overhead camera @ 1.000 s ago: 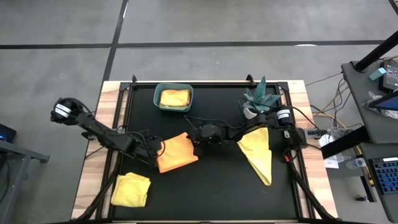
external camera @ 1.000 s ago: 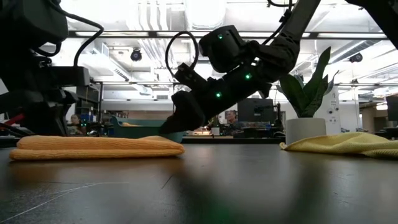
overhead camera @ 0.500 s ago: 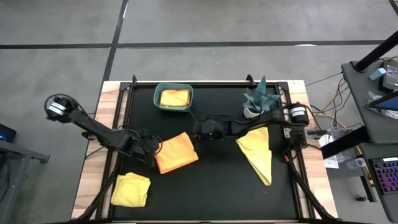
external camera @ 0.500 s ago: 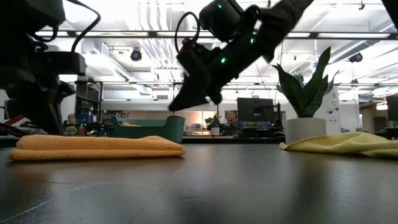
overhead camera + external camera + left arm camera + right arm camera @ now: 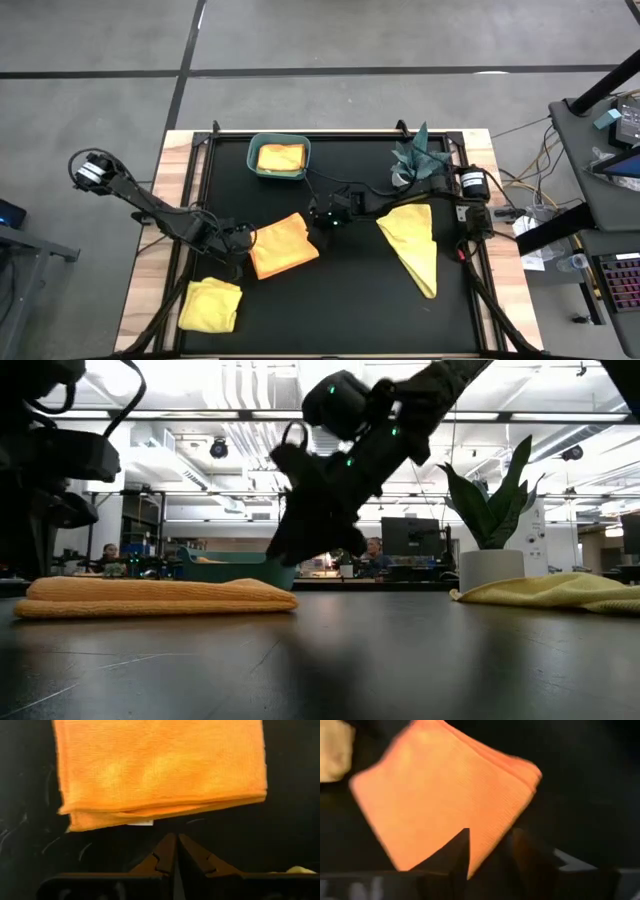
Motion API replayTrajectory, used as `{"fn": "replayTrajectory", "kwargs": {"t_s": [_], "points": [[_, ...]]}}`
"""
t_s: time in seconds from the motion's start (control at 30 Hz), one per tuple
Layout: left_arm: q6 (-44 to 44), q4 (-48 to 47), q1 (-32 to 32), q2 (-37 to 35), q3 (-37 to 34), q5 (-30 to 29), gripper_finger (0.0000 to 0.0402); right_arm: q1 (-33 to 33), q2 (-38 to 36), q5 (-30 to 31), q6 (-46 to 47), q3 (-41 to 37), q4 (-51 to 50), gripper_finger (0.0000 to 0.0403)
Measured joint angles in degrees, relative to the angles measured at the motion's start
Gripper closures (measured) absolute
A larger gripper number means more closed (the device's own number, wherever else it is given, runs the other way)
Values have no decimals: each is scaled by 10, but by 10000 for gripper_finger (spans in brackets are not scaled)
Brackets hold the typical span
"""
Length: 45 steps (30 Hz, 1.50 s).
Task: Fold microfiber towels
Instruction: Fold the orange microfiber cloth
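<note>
i take the folded orange towel (image 5: 284,245) as my landmark; it lies flat on the black table mat (image 5: 350,300), near the middle and toward the left arm's side. my left gripper (image 5: 173,851) sits just beside one edge of it, low over the mat, fingers pressed together with nothing between them and clear of the cloth. my right gripper (image 5: 325,217) hangs just off the opposite corner of the orange towel, lifted above the mat in the low view (image 5: 300,535); through its wrist camera i see its fingers (image 5: 455,855) standing apart with a gap between them, the orange towel (image 5: 445,795) below and not gripped.

a crumpled yellow towel (image 5: 211,304) lies near the orange one, toward the table's front corner on the left arm's side. another yellow towel (image 5: 413,245) is spread in a long pointed shape well apart from it, on the right arm's side. behind the orange towel stands a teal bin (image 5: 279,157) with a yellow cloth (image 5: 280,157) inside, and further along that back edge a small potted plant (image 5: 415,160).
</note>
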Motion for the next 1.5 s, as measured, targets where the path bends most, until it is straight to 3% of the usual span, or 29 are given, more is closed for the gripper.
{"fn": "replayTrajectory", "kwargs": {"t_s": [0.23, 0.47, 0.6, 0.9, 1.2, 1.33, 1.5], "points": [[-1, 66, -12, 45, -2, -3, 398, 1, 46, -8, 23, -1, 38, 210], [-1, 84, -13, 100, 0, -5, 398, 0, 72, -28, 28, 9, 72, 198], [-1, 84, -13, 115, 1, -5, 398, 0, 77, -31, 27, 16, 79, 230], [-1, 90, -13, 104, 0, -12, 398, 0, 79, -32, -2, 18, 90, 383], [0, 99, -13, 103, -1, -22, 398, -5, 38, -22, -53, 20, -11, 393], [11, 114, -13, 106, -1, -33, 398, -6, 18, 24, -81, 53, -128, 393], [49, 197, -11, 107, -10, -74, 398, -6, 16, 96, -113, 116, -272, 394]]}}
